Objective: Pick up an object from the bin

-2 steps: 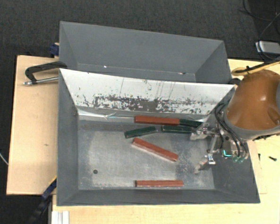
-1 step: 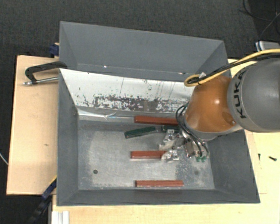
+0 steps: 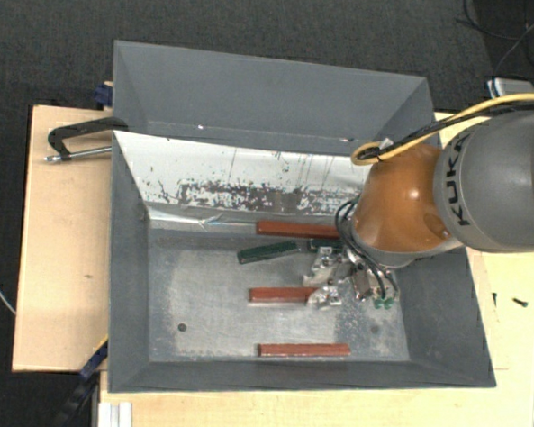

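Front brown bar lies flat on the floor of the bin, near the front wall, well apart from the arm and untouched. Next back, the middle brown bar lies flat mid-floor. The gripper is low at its right end, touching or just beside it, unclear which. Open or closed: cannot tell, metal parts and cables clutter that spot. Nothing looks lifted, so the pick is judged not done; grasp and lift are left. Behind lies a dark green bar, slightly tilted, near the gripper but apart. Farthest, the back brown bar lies along the rear wall, right end cut off by the orange wrist cover. The floor under that cover is hidden.
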Controlling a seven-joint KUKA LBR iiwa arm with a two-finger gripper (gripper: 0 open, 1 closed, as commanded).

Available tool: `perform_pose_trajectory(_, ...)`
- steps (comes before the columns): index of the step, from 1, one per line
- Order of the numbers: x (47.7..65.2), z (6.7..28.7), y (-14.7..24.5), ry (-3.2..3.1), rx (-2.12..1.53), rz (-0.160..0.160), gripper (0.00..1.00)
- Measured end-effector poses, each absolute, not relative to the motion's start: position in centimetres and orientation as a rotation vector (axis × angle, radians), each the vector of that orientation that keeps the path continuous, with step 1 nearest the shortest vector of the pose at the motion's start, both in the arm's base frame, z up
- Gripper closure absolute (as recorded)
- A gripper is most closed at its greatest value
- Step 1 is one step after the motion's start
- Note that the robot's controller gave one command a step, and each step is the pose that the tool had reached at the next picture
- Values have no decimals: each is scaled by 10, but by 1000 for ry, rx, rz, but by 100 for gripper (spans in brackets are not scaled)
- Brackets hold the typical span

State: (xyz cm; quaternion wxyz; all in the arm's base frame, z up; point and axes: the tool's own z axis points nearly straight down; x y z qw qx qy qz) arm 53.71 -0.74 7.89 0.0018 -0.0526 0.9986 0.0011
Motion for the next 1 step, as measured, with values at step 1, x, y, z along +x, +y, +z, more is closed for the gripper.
perform_pose_trajectory(1,528,229,12,3128,-222,1,100)
